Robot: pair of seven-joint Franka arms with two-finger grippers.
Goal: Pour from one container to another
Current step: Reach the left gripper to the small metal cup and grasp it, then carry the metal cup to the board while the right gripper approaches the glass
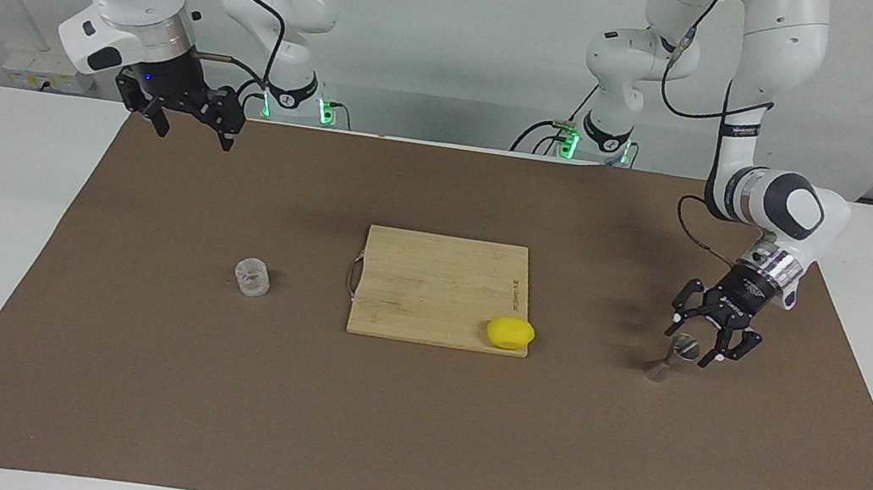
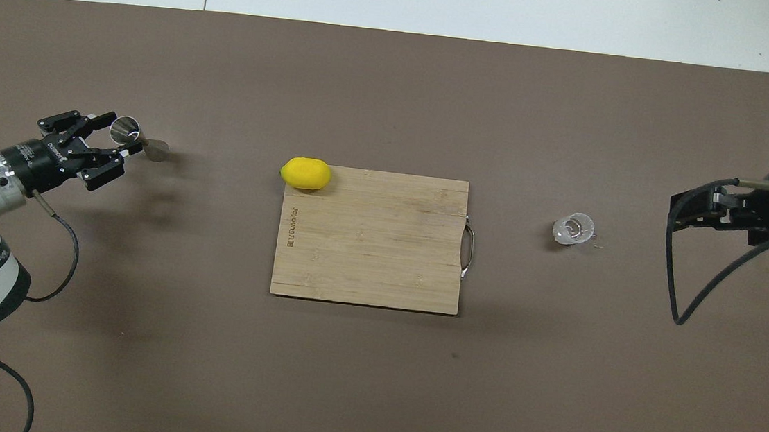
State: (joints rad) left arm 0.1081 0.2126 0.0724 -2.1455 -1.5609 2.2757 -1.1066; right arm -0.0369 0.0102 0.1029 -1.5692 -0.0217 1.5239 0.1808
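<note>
A brown mat [image 1: 413,413] covers the table; at its middle lies a wooden cutting board [image 1: 431,283], its metal handle toward the right arm's end. A yellow lemon [image 1: 510,332] rests at the board's corner that lies farther from the robots, toward the left arm's end.

The left gripper [image 1: 709,343] is lowered over the mat at the left arm's end, fingers spread apart. The metal jigger [image 1: 673,357] stands upright at the fingertips, its upper cone between them; whether the fingers touch it cannot be told. The overhead view looks into the jigger's shiny upper cone [image 2: 125,131], with no contents discernible, while the facing view shows its narrow waist and its foot on the mat.

The right gripper [image 1: 193,121] waits raised over the mat's edge at the right arm's end, fingers apart in the facing view; the overhead view shows it [image 2: 688,211] only side-on. The clear cup [image 1: 252,277] stands upright on the mat, well apart from that gripper, between it and the board. The overhead view [image 2: 573,229] looks down into the cup; its contents cannot be told.
</note>
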